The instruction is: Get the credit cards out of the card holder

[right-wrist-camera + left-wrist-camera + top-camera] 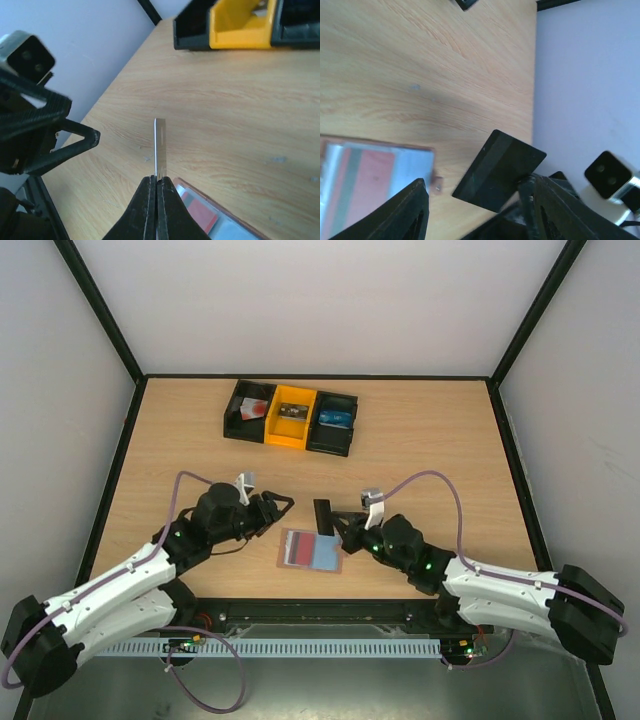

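Right hand [157, 186] clenched on a dark card [159, 145], held edge-up over the desk [240, 115].
Left hand [278, 512] hangs spread and empty just left of the card holder [310, 550], which lies flat on the desk near the arm bases, with a reddish card [297, 548] and a blue card [326, 554] in its pockets. The pinch catches only the dark card's right edge (a thin hold), so it may pivot or slip out. Nothing pins the holder, so tugging another card could drag it along.
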You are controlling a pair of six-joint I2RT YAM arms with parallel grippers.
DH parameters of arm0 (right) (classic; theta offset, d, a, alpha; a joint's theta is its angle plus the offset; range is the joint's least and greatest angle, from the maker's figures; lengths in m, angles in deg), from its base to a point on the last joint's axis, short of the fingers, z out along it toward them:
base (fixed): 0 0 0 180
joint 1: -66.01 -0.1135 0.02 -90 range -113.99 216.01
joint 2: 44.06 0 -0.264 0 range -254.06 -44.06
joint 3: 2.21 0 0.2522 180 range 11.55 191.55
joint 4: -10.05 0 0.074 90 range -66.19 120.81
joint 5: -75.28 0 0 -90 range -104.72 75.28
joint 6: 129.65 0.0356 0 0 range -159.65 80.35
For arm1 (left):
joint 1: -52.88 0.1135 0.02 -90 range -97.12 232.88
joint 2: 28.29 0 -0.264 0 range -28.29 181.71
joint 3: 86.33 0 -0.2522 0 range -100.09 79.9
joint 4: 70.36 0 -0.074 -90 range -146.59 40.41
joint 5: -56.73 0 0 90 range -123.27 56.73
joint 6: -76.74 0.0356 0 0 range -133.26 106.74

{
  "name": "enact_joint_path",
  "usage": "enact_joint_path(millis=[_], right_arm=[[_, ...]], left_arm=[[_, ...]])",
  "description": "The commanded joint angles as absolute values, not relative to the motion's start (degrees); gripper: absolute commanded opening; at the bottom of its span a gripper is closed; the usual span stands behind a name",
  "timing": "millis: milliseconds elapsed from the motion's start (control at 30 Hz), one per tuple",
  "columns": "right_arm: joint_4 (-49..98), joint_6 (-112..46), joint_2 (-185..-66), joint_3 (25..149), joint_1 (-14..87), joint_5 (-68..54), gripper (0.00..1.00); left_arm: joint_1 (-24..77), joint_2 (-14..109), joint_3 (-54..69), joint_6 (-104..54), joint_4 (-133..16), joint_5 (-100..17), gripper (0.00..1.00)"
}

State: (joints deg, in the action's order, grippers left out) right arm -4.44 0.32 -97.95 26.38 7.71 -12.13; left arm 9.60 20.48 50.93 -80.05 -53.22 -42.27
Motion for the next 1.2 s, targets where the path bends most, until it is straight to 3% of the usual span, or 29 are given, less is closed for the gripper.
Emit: enact_joint_path(millis=[0,133,333,1167], right_arm=[[-12.9,-17.1,-96.4,24.6,4.6,-16.2,0.02],[-16.5,-30.2,-97.5,23.3,1.5,-15.9,0.02],[-17.1,-37.8,-100.1,24.3,0.0,-15.5,0.02],[-19.6,-48.7,-110.6,26.7,-11.5,-25.5,0.02]], left_arm=[[11.3,17.5,53.7,-95.6,-57.0,-53.0,0.59],[11.6,16.7,55.6,-102.2,-63.6,-57.6,0.62],[11.7,17.9,56.2,-107.3,-68.4,-61.1,0.63],[11.7,24.0,67.7,-114.8,-80.8,-63.0,0.61]])
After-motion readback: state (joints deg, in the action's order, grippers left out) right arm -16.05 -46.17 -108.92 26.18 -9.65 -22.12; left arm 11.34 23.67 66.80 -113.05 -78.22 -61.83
